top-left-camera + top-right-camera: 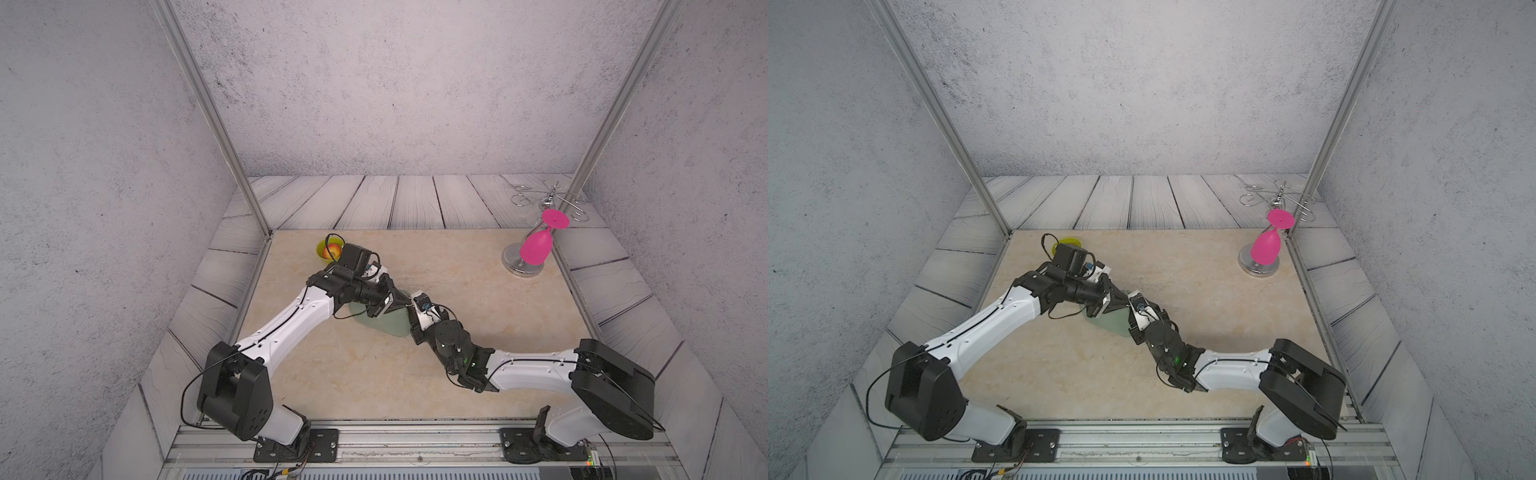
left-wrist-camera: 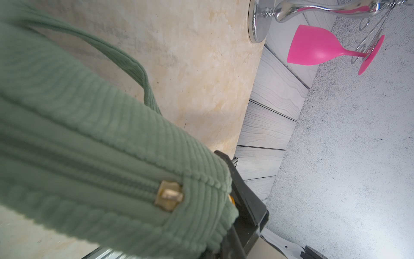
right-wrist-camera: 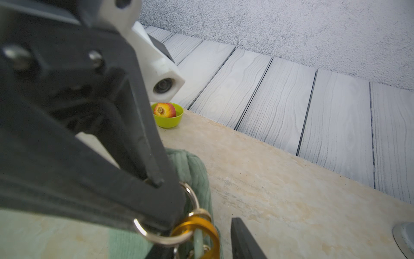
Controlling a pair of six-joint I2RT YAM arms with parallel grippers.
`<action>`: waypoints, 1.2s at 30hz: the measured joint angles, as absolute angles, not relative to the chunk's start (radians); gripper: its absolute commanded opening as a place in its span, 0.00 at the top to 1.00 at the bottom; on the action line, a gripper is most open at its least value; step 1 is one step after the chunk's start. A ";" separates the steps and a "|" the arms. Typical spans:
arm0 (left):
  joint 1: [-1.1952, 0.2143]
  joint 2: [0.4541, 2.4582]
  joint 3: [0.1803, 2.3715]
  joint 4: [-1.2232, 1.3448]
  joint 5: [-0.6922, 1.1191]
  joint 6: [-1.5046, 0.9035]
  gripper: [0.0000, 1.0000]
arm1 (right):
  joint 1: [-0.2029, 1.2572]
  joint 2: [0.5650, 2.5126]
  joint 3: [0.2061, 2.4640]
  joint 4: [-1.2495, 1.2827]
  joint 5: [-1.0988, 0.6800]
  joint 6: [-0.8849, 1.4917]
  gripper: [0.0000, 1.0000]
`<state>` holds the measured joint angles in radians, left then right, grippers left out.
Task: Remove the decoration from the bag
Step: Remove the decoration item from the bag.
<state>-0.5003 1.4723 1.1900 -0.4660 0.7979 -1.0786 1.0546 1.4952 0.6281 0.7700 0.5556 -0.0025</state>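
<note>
Right in front of my right gripper point(image 1: 411, 316): my left gripper point(image 3: 170, 201) and the bag point(image 1: 386, 326) block it.
Its outer side: bare table point(image 1: 478, 291), lots of room.
Far off: pink glass point(image 1: 534, 249).

I see grey speckled walls point(image 1: 395, 83) on three sides. Pale wood-grain planks point(image 1: 415, 203) border a beige marble tabletop point(image 1: 374, 374), evenly lit.
</note>
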 measured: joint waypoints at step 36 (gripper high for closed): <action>-0.500 1.472 1.190 -0.462 0.789 -1.080 1.00 | 1.055 1.472 0.622 0.718 0.539 0.026 0.84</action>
<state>-0.5003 1.4723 1.1900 -0.4622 0.7895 -1.0798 1.0546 1.4715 0.6216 0.7181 0.5388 0.0261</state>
